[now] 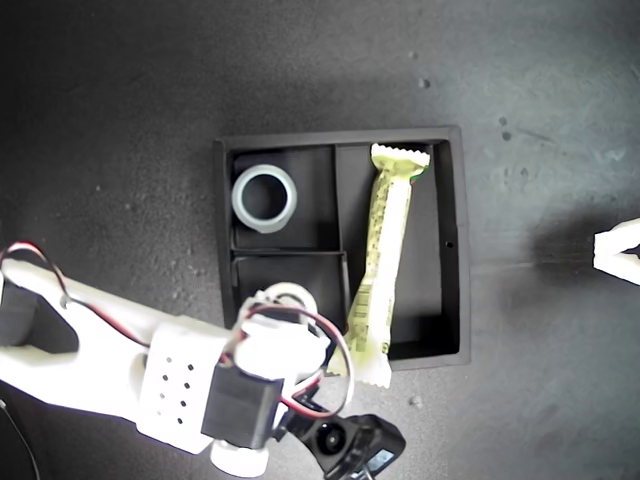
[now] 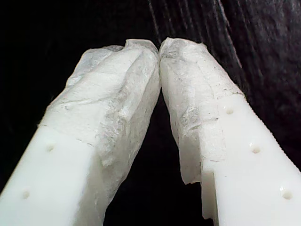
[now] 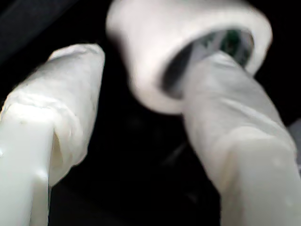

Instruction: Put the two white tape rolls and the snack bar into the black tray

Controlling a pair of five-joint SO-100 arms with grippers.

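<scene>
While one white tape roll (image 1: 264,197) already lies flat in the small compartment at the black tray's (image 1: 452,240) far-left corner in the exterior view, and the snack bar (image 1: 385,260) lies along the long compartment w/ its near crimped end riding up over the tray's near wall, the second tape roll (image 3: 188,42) isn't clearly set down yet. In the second wrist view, one finger (image 3: 225,122) of my second gripper (image 3: 141,70) pokes through the roll's hole, green-printed core showing, and the other finger sits well apart outside the ring; jaws wide, so the roll looks hooked, not pinched. In the exterior view, that roll (image 1: 290,296) peeks out from under the arm over the other small compartment, near the tray's near edge; can't tell if it touches the floor. So approx. two of three items done, third nearly in: my guess. My first gripper (image 2: 159,47) is closed on nothing, tips touching, over dark surface, away from the tray.
</scene>
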